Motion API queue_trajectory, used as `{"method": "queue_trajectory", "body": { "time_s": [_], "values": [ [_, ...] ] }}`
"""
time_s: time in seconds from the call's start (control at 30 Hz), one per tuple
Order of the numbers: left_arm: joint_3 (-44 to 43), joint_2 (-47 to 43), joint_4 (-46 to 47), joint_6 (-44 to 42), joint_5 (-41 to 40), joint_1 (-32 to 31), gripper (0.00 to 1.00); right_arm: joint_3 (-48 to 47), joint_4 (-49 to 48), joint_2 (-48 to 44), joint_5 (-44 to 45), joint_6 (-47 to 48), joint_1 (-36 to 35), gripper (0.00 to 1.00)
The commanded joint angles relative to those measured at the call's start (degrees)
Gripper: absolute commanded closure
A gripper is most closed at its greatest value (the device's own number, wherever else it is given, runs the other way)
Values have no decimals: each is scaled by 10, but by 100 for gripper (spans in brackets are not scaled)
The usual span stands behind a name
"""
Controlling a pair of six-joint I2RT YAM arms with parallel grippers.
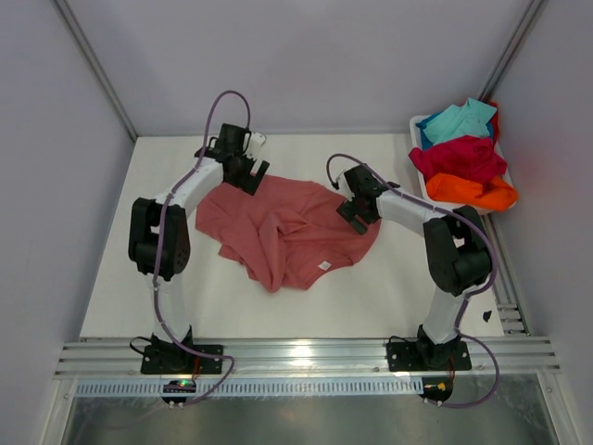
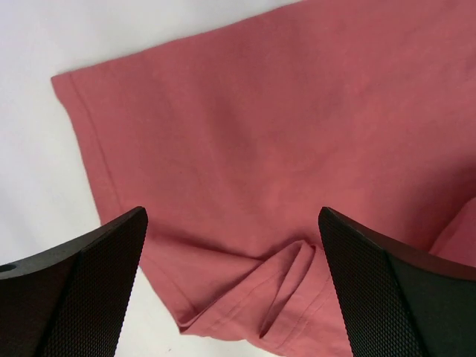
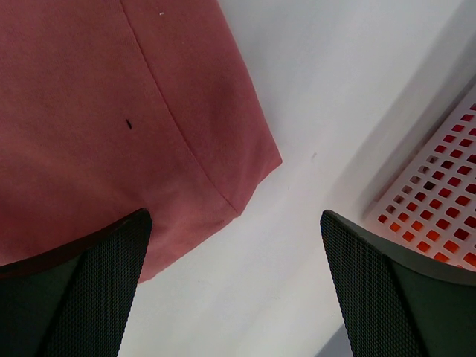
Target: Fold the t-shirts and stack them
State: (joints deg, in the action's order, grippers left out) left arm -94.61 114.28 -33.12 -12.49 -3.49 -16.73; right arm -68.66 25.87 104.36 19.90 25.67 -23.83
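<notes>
Top view: salmon-pink tee [image 1: 287, 232] crumpled on table [image 1: 120, 297], L gripper [image 1: 250, 176] at its far-left edge, R gripper [image 1: 357, 211] at right edge, other tees [image 1: 459, 158] heaped in white tub [image 1: 419, 122]; L wrist: fingers [image 2: 89, 282] spread wide over sleeve hem, nothing held; R wrist: likewise wide apart, empty, over tee's corner nr tub.

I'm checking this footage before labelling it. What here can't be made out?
- Top view: label on the pink t-shirt is too small to read.
- Top view: turquoise t-shirt, crimson t-shirt and orange t-shirt hide the inside of the tub.
- Top view: left hand and right hand cover parts of the pink t-shirt's far edge.
- Right wrist view: tub is cut off by the frame's right edge.
</notes>
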Motion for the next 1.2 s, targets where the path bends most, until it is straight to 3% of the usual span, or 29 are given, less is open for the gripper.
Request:
{"method": "queue_trajectory", "body": {
  "time_s": [0.0,0.17,0.3,0.6,0.83,1.17],
  "values": [
    [-30,4,-5,26,50,4,1,-3,-6,12,25,11,-3,1],
    [-47,9,-27,53,160,3,1,-9,-18,37,60,27,-3,1],
    [-66,18,-37,66,187,4,1,-24,-20,57,85,41,-2,1],
    [-46,-5,-9,65,179,4,1,-77,-23,105,139,46,11,1],
    [-28,-19,-5,50,154,4,1,-135,-49,148,198,96,63,1],
    [8,-40,28,70,100,6,1,-193,-87,175,184,134,115,1]
  ]
}}
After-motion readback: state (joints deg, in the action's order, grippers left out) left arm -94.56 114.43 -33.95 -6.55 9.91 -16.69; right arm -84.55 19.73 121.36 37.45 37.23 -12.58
